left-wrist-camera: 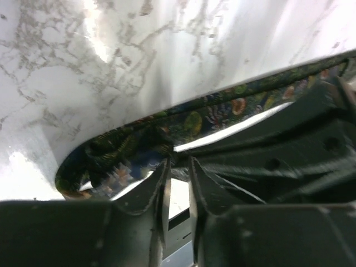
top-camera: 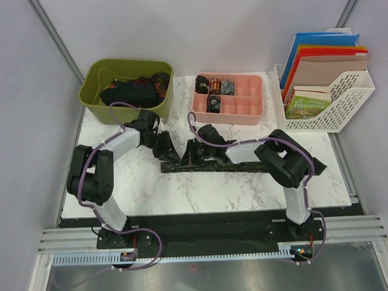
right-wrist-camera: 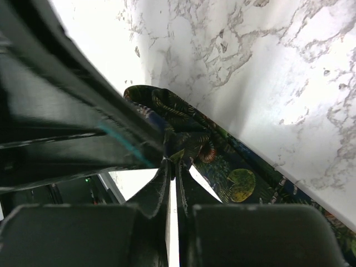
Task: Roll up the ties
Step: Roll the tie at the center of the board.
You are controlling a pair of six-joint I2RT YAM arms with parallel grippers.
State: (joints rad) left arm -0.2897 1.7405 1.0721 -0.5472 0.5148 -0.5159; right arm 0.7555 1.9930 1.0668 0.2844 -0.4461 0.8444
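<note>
On the bench (top-camera: 183, 191), in front of the pink tray (top-camera: 238, 121), the tie (top-camera: 211, 166) is laid lengthwise left to right, its left end pinched by the closed right hand only, the left hand (left-wrist-camera: 179, 162) outermost and the right hand (right-wrist-camera: 173, 164) just inboard.

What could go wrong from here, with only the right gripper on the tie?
1. The left gripper has no fabric between its parted fingers, so the tie may slip once rolling starts.
2. The right gripper grips the tie close by. In the top view the two sit near each other, so they may collide.
3. The rest of the tie runs under the right arm, which could drag or bunch it.
</note>
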